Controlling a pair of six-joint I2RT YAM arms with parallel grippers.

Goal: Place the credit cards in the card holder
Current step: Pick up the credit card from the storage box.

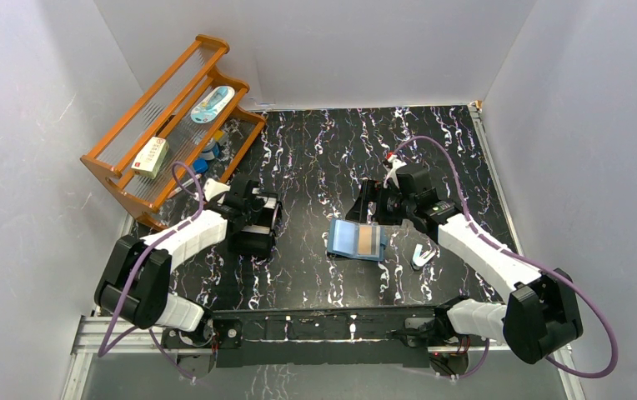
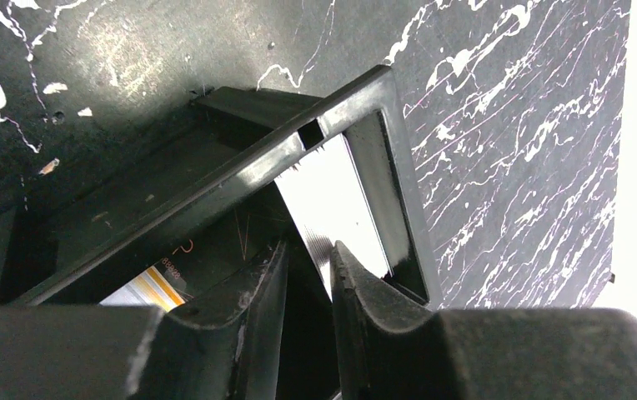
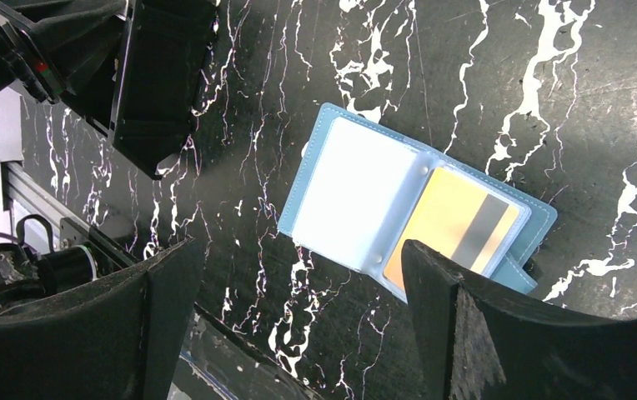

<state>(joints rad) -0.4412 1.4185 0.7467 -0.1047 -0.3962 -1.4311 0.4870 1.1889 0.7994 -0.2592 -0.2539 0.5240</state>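
One orange card (image 3: 453,225) is sitting in the open holder (image 3: 357,200). The left end effector (image 2: 309,254) is straddling a white card (image 2: 336,196) in the box (image 2: 240,171); whether it is clamped is unclear. The right end effector (image 3: 298,250) is hanging wide apart, empty.

The left gripper (image 2: 310,250) reaches into a black open-topped box (image 2: 215,179) that sits on the black, white-veined worktop (image 2: 515,125). A white card (image 2: 336,196) stands on edge at the box's right end. Its lower corner runs down between the two fingers (image 2: 257,308), which stand close together; whether both press it cannot be told. A second card (image 2: 150,287), striped orange, lies on the box floor left of the fingers.
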